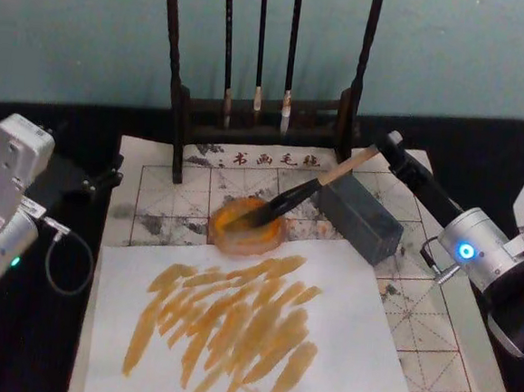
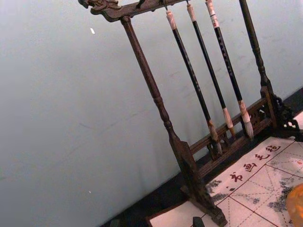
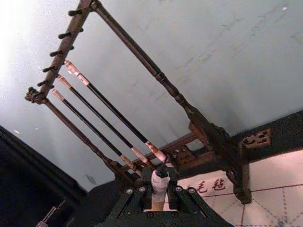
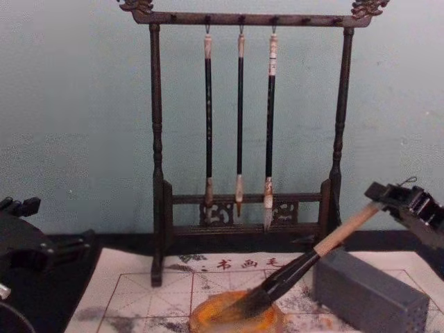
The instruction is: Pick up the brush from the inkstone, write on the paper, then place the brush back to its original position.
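Note:
The brush point(image 1: 322, 184) slants down from right to left, its dark tuft lying in the orange-stained round inkstone point(image 1: 237, 235). My right gripper point(image 1: 383, 147) is shut on the top of its pale handle. The whitish end cap point(image 3: 160, 181) sits between the fingers in the right wrist view. From the chest, the brush point(image 4: 316, 253) runs from that gripper point(image 4: 380, 197) down into the inkstone point(image 4: 232, 318). The red-grid paper point(image 1: 432, 341) carries a plain white sheet point(image 1: 350, 348) covered in orange strokes. My left gripper point(image 1: 80, 182) is parked off the paper's left edge.
A dark grey block point(image 1: 362, 219) lies just right of the inkstone, under the brush handle. A dark wooden rack point(image 1: 179, 117) with three thin hanging brushes point(image 4: 239, 125) stands at the back of the paper. Black cloth surrounds the paper.

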{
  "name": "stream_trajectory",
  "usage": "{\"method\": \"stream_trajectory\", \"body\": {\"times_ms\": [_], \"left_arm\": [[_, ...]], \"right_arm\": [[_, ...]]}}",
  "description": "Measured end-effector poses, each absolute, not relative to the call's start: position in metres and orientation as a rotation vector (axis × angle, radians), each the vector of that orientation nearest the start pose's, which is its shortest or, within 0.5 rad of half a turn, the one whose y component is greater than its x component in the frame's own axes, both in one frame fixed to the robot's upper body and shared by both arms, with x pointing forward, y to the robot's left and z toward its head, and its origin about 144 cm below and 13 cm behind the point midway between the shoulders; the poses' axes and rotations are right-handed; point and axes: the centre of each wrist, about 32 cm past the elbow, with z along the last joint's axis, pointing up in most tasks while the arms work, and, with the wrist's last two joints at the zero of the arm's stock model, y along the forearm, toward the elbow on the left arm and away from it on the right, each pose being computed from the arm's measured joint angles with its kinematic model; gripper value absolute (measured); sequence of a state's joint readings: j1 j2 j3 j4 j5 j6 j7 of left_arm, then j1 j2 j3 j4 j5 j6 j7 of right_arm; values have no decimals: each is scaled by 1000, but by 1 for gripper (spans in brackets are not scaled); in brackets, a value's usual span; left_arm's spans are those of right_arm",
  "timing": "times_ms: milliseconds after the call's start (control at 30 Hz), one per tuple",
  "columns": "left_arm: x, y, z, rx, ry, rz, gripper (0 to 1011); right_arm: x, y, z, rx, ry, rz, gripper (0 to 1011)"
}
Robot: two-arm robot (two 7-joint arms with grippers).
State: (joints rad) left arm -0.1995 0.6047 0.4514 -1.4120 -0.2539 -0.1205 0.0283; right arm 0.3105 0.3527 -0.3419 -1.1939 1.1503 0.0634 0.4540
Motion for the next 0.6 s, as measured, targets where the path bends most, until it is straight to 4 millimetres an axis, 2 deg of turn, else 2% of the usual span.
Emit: {"method": "stream_trajectory", "body": {"times_ms": [600], "left_arm": [[489,310,1140,305,-285,1248,1001]], "right_arm": [[528,-281,1120,453,688,-991,204]]}}
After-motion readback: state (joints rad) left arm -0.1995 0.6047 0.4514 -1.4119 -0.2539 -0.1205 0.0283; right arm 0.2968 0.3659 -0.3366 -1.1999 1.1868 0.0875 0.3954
